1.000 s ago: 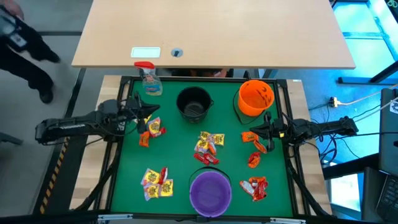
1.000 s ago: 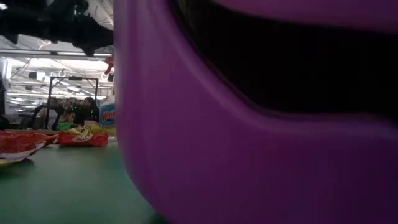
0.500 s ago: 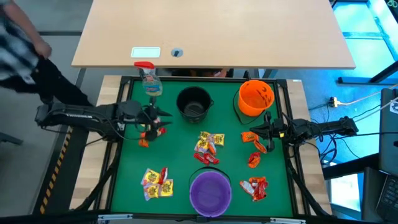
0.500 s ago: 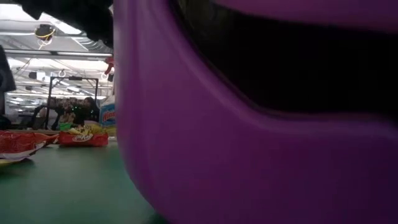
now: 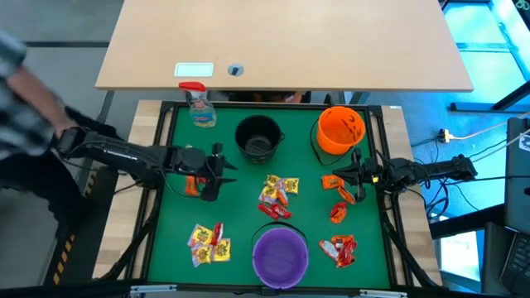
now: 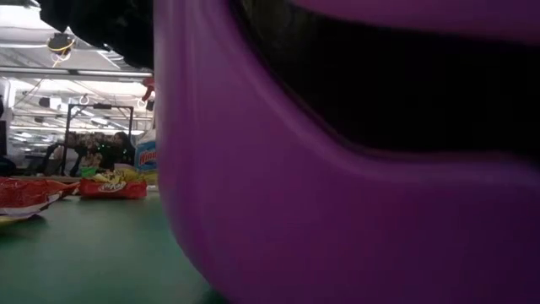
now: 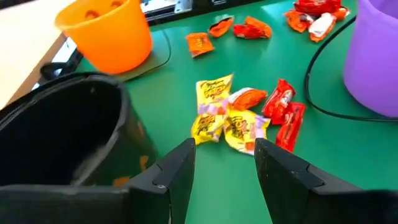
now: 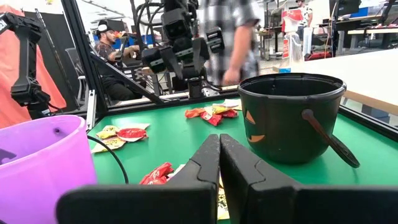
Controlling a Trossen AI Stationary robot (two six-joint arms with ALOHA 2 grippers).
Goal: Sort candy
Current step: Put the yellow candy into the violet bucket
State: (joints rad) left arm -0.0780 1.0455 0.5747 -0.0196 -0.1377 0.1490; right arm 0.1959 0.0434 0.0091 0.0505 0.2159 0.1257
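Note:
Candy lies in loose heaps on the green mat (image 5: 240,223): a yellow, orange and red heap (image 5: 277,195) at the middle, yellow packets (image 5: 209,242) near left, orange ones (image 5: 338,189) at the right, red ones (image 5: 340,249) near right. My left gripper (image 5: 220,171) is open and hangs above the mat, left of the middle heap (image 7: 233,119), with nothing between its fingers (image 7: 179,167). An orange packet (image 5: 192,184) lies beside its wrist. My right gripper (image 5: 344,175) waits shut at the right, over the orange packets; its fingers (image 8: 219,163) point across the table.
A black bowl (image 5: 258,136) and an orange bowl (image 5: 341,129) stand at the far side, and a purple bowl (image 5: 280,255) near the front fills the low view (image 6: 337,169). A spray bottle (image 5: 199,108) stands far left. A person (image 5: 21,108) is at the table's left.
My left gripper has swung from near the spray bottle toward the table's middle and a little toward the near edge, and its fingers stand wider apart now. The person at the left has moved closer to that arm.

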